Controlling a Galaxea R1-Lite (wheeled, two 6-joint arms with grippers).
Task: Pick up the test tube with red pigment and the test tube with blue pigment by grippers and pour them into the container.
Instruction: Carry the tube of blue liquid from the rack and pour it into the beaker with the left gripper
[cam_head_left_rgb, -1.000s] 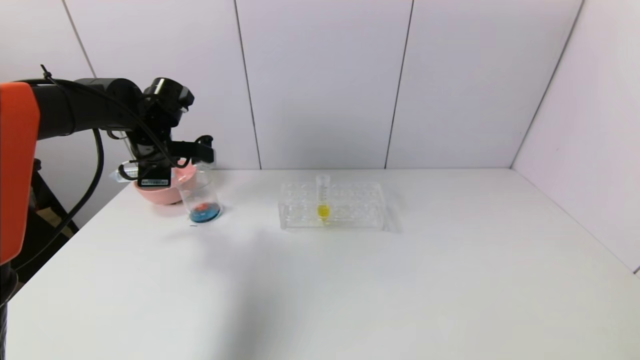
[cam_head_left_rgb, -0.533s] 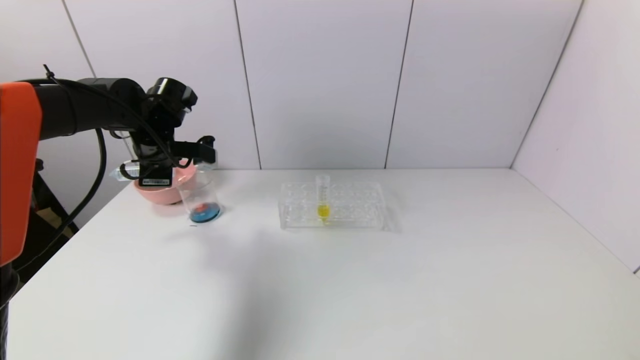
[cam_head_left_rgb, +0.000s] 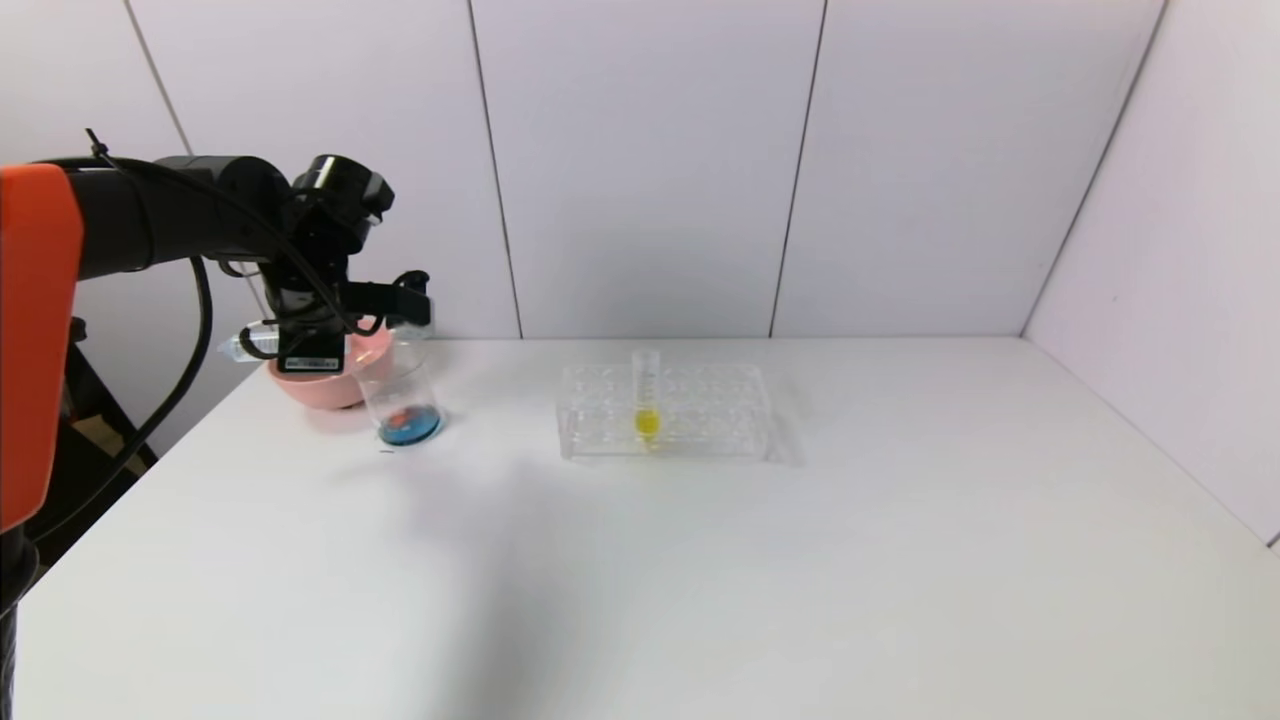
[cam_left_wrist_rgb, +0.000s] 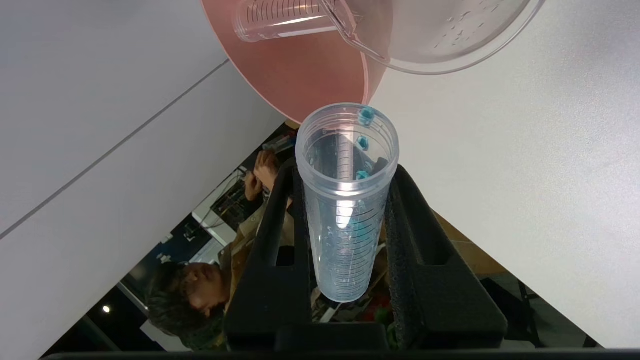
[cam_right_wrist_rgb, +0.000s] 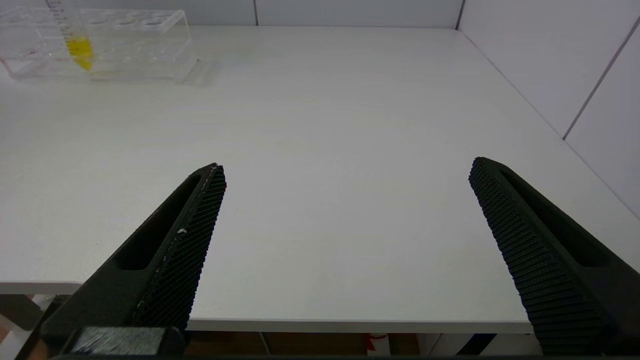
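Left gripper (cam_left_wrist_rgb: 345, 235) is clamping the test tube with blue pigment (cam_left_wrist_rgb: 345, 200) between both black fingers (cam_left_wrist_rgb: 280, 250), high at the table's far left corner. The tube is lying tipped over, its long axis running roughly level, with the open mouth facing the pink bowl (cam_left_wrist_rgb: 310, 75) and the container (cam_left_wrist_rgb: 440, 45); only 3 small blue droplets are clinging inside the wall near the rim, so the tube is reading as emptied. In the head view the left gripper (cam_head_left_rgb: 385, 300) is hovering just above and behind the container (cam_head_left_rgb: 400, 395), which is standing upright just beside the pink bowl (cam_head_left_rgb: 320, 385) and is holding a blue pool with a red patch at its bottom, suggesting both pigments are already poured. A second clear tube (cam_left_wrist_rgb: 280, 22), apparently empty, is lying on its side in the pink bowl; it may be the red one, though that cannot be confirmed. The bowl is lying directly ahead of the held tube's mouth, along the tube's own axis, so a release there is the likely next move. A yellow-liquid tube (cam_head_left_rgb: 646, 395) is standing upright in the clear rack (cam_head_left_rgb: 700, 415), mid-table, well apart. Right gripper (cam_right_wrist_rgb: 345, 200) is idling spread wide, raised above the table's near edge.
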